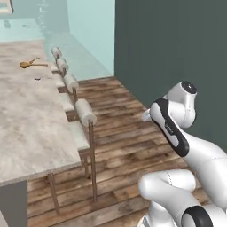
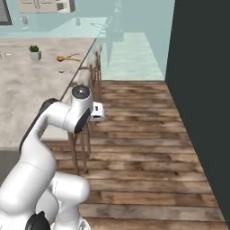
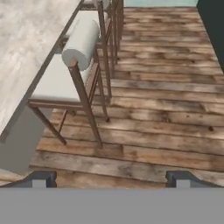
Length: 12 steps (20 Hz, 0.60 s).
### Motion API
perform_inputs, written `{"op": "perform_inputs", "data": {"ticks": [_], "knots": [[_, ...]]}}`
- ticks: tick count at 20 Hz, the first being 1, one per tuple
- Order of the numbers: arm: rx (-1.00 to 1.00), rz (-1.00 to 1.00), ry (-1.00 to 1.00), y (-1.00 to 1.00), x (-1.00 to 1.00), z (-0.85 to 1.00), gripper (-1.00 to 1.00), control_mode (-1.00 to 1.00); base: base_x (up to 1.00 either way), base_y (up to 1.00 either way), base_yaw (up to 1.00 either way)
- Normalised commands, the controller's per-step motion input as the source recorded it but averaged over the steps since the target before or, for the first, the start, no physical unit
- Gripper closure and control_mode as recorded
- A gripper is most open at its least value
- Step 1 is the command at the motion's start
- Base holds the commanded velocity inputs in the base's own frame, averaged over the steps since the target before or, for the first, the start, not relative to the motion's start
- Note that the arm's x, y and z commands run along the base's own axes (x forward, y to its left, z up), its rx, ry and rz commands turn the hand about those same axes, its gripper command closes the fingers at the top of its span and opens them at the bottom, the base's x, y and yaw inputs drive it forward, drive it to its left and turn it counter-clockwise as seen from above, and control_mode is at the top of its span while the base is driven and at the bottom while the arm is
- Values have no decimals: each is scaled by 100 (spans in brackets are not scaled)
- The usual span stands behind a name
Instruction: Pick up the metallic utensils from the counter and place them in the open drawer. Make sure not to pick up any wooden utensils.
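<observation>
Hanging empty with its jaws spread wide, the gripper (image 3: 112,177) is pointing down at the wooden floor (image 3: 166,109) beside the nearest bar stool (image 3: 70,70), and nothing is lying between its two dark fingertips (image 3: 41,178). In the base views the arm (image 1: 177,128) is sitting folded up and well back from the counter (image 1: 31,119), which reads as a travel posture (tucked so it clears the row of stools while the base is positioning).

The utensils are lying far off, near the far end of the counter. The wooden spoon (image 1: 30,64) is resting flat on the slab with its round bowl toward the left base view's left, and it is also showing in the right base view (image 2: 66,57), close to a small potted plant (image 2: 34,52). Just nearer than it a small dark thing (image 1: 38,79) is lying on the stone, likely one of the metal pieces, though it is too small to tell whether spoon or knife; a similar speck (image 2: 61,71) is showing in the right base view.

Judging from this layout, no utensil is yet picked up, and the stools are standing between the robot and the counter edge, so the base is probably needing to get much closer before any reach.
</observation>
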Motion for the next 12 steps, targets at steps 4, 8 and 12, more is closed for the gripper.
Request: {"op": "perform_inputs", "data": {"ticks": [4, 8, 12], "knots": [[0, 0, 0, 0, 0, 0, -100, 100, 99, -100, 37], [0, 0, 0, 0, 0, 0, -100, 100, 94, -86, 53], [0, 0, 0, 0, 0, 0, -100, 100, 83, -52, 72]]}}
